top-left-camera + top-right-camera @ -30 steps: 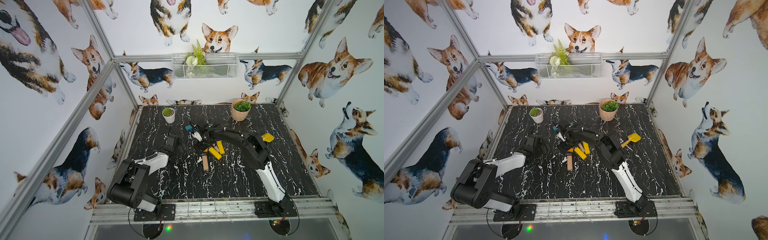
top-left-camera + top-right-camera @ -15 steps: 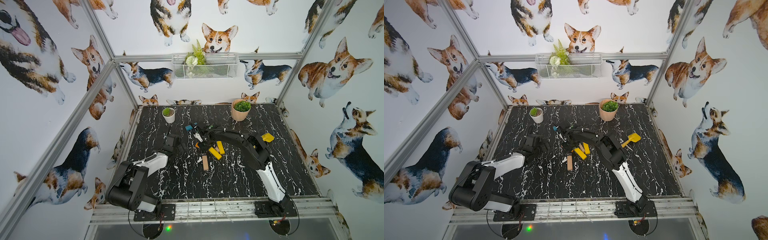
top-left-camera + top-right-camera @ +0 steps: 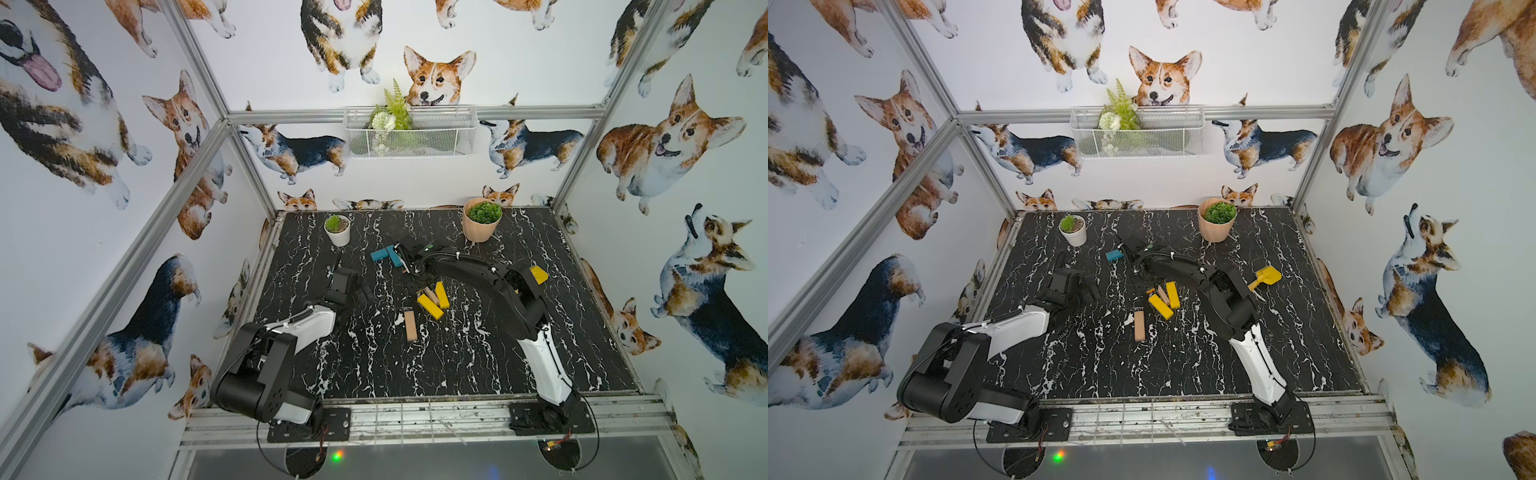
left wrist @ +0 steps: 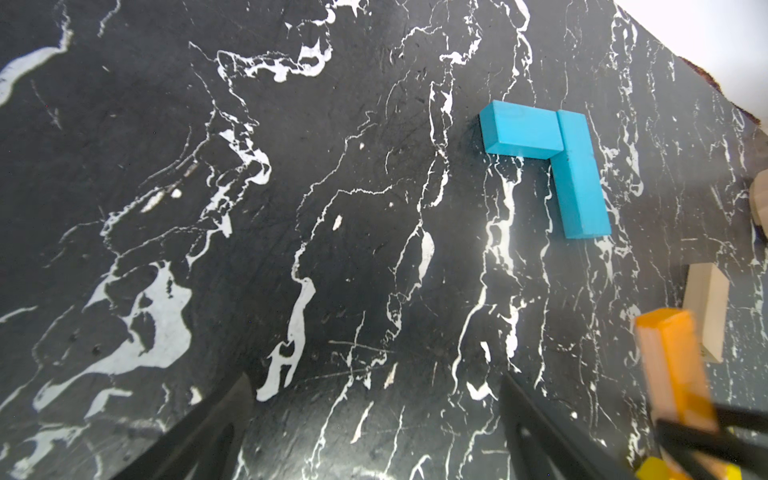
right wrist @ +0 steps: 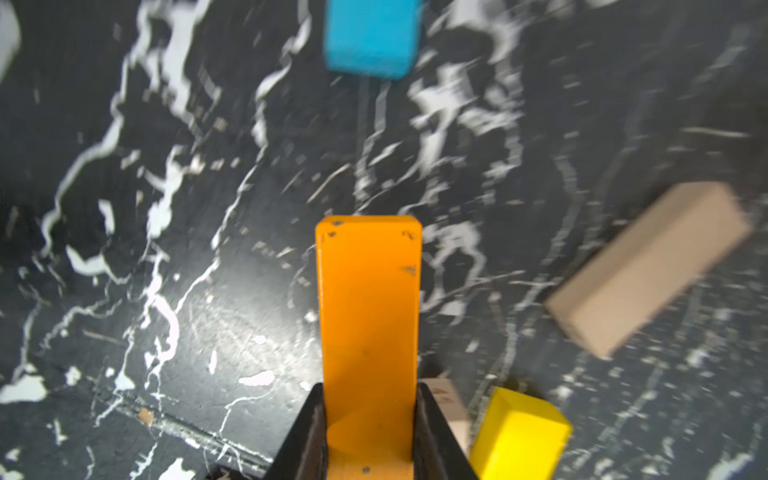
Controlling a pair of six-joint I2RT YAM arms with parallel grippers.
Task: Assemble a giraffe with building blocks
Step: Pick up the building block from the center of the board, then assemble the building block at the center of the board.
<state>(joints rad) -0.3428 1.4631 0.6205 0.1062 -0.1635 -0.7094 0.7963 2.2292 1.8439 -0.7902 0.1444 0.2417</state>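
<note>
1. Looking down in both top views, we find the giraffe barely begun: two teal blocks point(image 3: 384, 254) lie at the far middle of the table point(image 3: 457, 365). The right arm point(image 3: 469, 270) reaches in just near of them and hides its own fingers. Two yellow blocks point(image 3: 432, 305) and a tan block point(image 3: 410, 326) wait loose, nearer us. The left gripper point(image 3: 360, 291) sits to the left, well apart from every block.
2. From the left wrist, we see that gripper's fingers point(image 4: 208, 436) spread wide with only bare table between them. The teal blocks touch in an L, which we take for the head. Near them the orange block point(image 4: 673, 365) is raised at a tilt, with black fingers pinching one end. A second tan block point(image 4: 706, 311) lies just to the right of it.
3. From the right wrist, the change is plain. The right gripper point(image 5: 369, 388), wide a second ago, has clenched on the orange block, one jaw on each long side. The block points toward the teal blocks ahead.
4. We judge the pick done. The neck piece can now go against the head, if it is set down gently enough not to nudge the L apart.
</note>
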